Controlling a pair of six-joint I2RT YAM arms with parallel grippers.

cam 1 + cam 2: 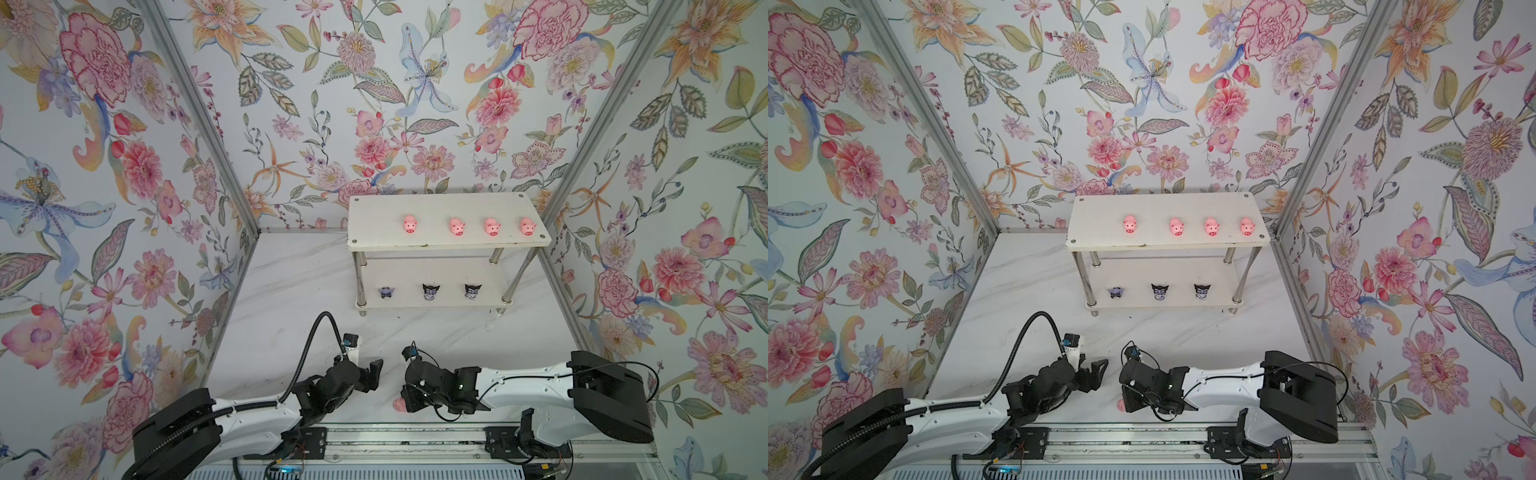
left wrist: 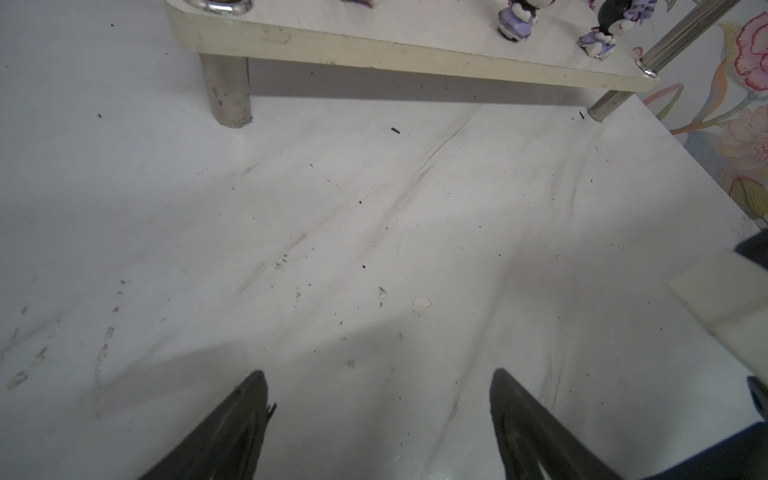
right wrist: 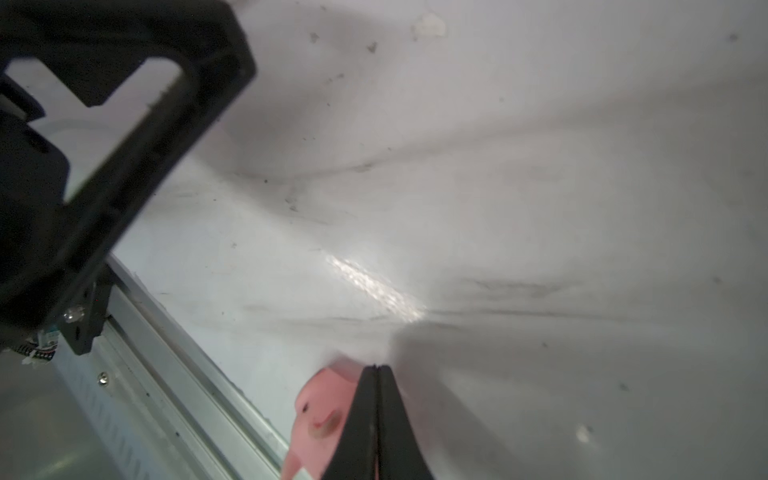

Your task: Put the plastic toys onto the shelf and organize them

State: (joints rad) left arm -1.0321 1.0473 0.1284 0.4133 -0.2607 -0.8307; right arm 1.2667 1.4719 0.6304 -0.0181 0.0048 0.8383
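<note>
On my right gripper (image 3: 377, 372) the jaws are pressed together; loose pig (image 1: 399, 404) just beside them, lower centre in both top views. Left gripper (image 2: 378, 374) gapes wide. Other toys (image 1: 456, 227) line the shelf (image 1: 449, 246).

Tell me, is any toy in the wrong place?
Yes. One pink pig lies on the table, not on the shelf with the other four pigs. The right end effector is shut beside it, not around it.
</note>
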